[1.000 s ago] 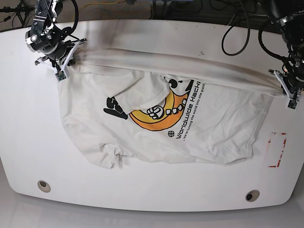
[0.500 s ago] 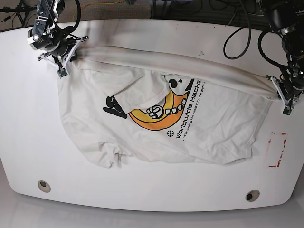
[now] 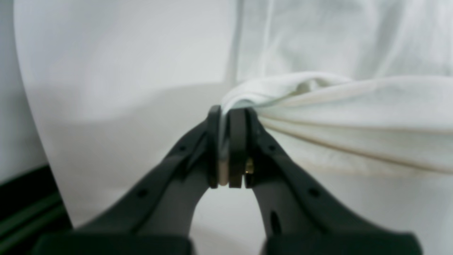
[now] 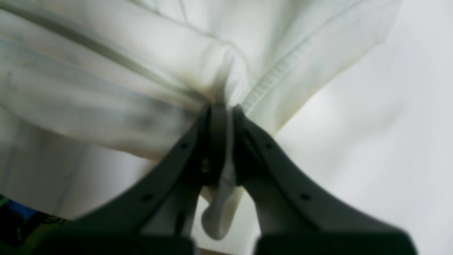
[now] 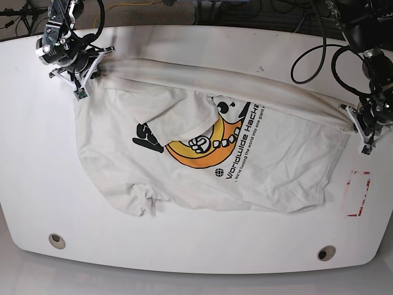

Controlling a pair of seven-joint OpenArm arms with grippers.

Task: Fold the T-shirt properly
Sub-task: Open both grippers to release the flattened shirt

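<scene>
The off-white T-shirt (image 5: 276, 160) lies spread on the white table (image 5: 184, 252), its orange and black print (image 5: 202, 147) facing up. One sleeve is folded over the print. The shirt's far edge is pulled into a taut roll between both grippers. At the left of the base view, my right gripper (image 5: 81, 86) is shut on one end of that edge. At the right of that view, my left gripper (image 5: 363, 138) is shut on the other end. In the left wrist view the cloth (image 3: 336, 117) is pinched in the left gripper (image 3: 228, 115). The right wrist view shows a hem (image 4: 276, 78) caught in the right gripper (image 4: 223, 111).
A red-marked rectangle (image 5: 358, 193) lies on the table just in front of the left gripper. Two round holes (image 5: 56, 239) (image 5: 326, 252) sit near the front edge. Black cables (image 5: 307, 43) hang over the back right of the table.
The left gripper has moved a little toward the front of the table, taking its end of the shirt edge with it. The right gripper has shifted slightly toward the back. Both stay shut.
</scene>
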